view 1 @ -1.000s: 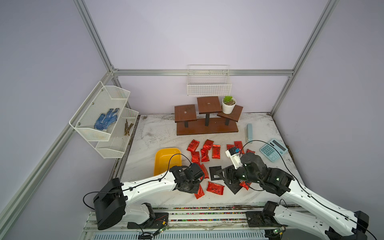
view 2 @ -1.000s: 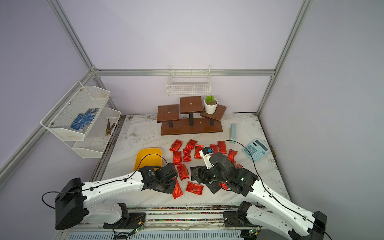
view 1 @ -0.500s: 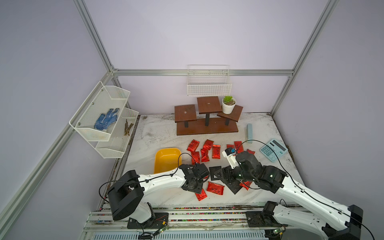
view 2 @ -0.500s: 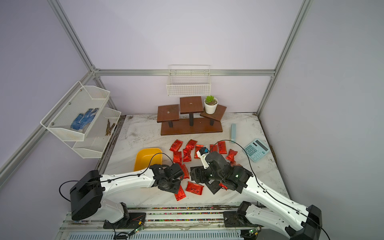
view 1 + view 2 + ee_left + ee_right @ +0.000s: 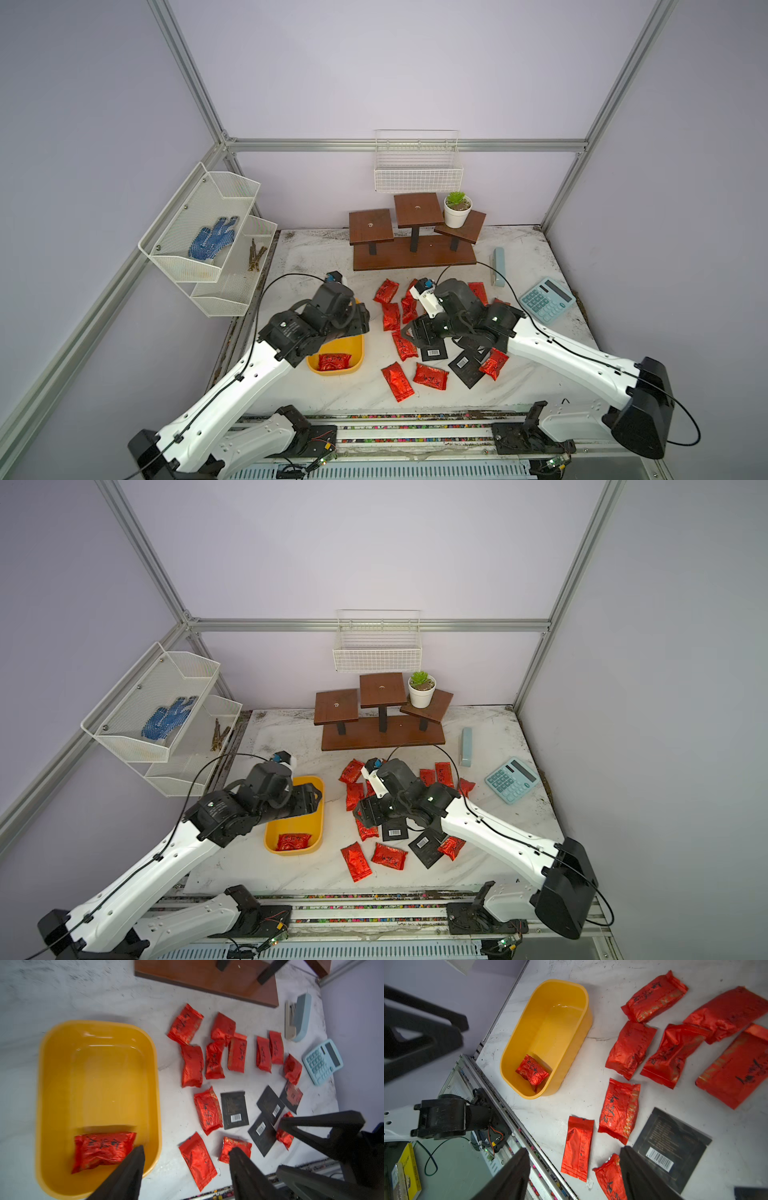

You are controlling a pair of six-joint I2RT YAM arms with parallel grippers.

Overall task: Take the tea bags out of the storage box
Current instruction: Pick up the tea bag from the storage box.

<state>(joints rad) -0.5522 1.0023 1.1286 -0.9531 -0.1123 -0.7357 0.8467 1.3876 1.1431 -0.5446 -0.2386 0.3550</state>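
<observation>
In both top views the yellow storage box [image 5: 354,362] sits near-left on the table [image 5: 328,257], with one red tea bag [image 5: 334,361] at its near end. The left gripper [image 5: 359,326] hangs above its far part, and the right gripper [image 5: 411,332] hangs over the loose tea bags [image 5: 430,376] to its right. In the left wrist view the left gripper [image 5: 187,1148] has its jaws spread and holds nothing. In the right wrist view the right gripper [image 5: 574,1149] is likewise spread and empty, above red sachets and beside a black sachet [image 5: 670,1147].
</observation>
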